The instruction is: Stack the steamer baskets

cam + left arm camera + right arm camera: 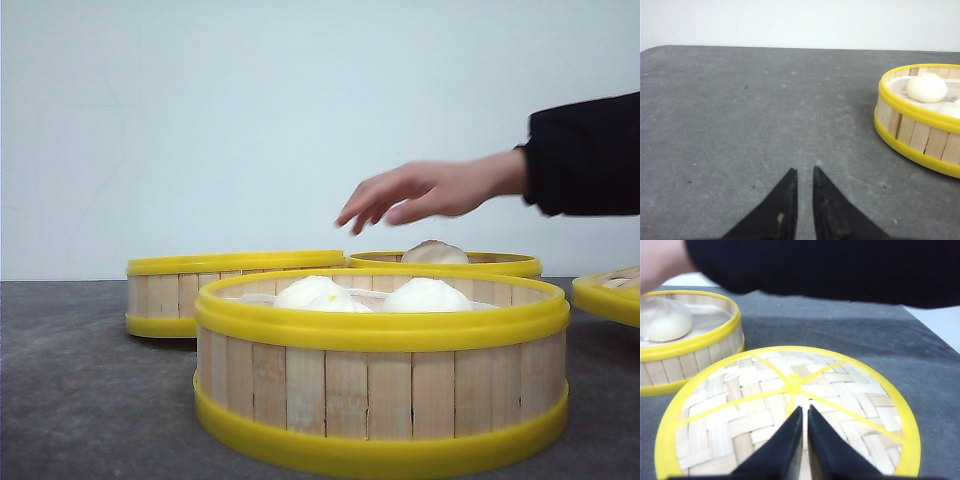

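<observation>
A steamer basket (380,385) with pale slats and yellow rims stands nearest in the front view and holds white buns (420,295). Behind it on the left sits a second basket (230,290). A third one (500,264), holding one bun, is behind on the right. My left gripper (805,172) is shut with nothing in it, low over bare table, and a basket with buns (920,120) lies off to one side. My right gripper (805,410) is shut and empty, hovering above a flat woven lid (740,405), beside a basket with a bun (690,345). Neither gripper shows in the front view.
A person's bare hand (420,190) with a black sleeve (585,155) reaches in from the right above the rear baskets. The same sleeve (830,270) crosses the right wrist view. The woven lid's edge (608,295) shows at the far right. The table (740,110) is dark grey.
</observation>
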{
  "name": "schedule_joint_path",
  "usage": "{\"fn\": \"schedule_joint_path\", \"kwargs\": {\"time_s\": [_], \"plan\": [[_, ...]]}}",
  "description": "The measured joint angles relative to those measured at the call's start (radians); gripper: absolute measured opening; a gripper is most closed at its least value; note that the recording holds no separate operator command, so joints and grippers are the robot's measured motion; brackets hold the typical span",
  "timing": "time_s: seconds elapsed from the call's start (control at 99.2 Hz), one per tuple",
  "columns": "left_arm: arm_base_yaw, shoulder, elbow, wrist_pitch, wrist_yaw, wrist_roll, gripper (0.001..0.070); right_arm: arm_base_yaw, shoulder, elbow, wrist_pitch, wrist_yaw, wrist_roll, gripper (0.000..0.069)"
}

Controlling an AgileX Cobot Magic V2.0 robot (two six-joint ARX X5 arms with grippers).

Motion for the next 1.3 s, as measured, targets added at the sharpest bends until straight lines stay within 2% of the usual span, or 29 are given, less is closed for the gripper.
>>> {"fn": "schedule_joint_path", "kwargs": {"time_s": [1.008,1.15,1.21,1.301], "plan": [[0.0,0.0,0.0,0.0,0.0,0.0,0.0028,0.0,0.0,0.0,0.0,0.0,0.0,0.0011],[0.0,0.0,0.0,0.0,0.0,-0.001,0.0028,0.0,0.0,0.0,0.0,-0.029,0.032,0.0011],[0.0,0.0,0.0,0.0,0.003,-0.018,0.0028,0.0,0.0,0.0,-0.003,-0.061,0.069,0.0011],[0.0,0.0,0.0,0.0,0.003,-0.085,0.0028,0.0,0.0,0.0,-0.003,-0.106,0.15,0.0011]]}}
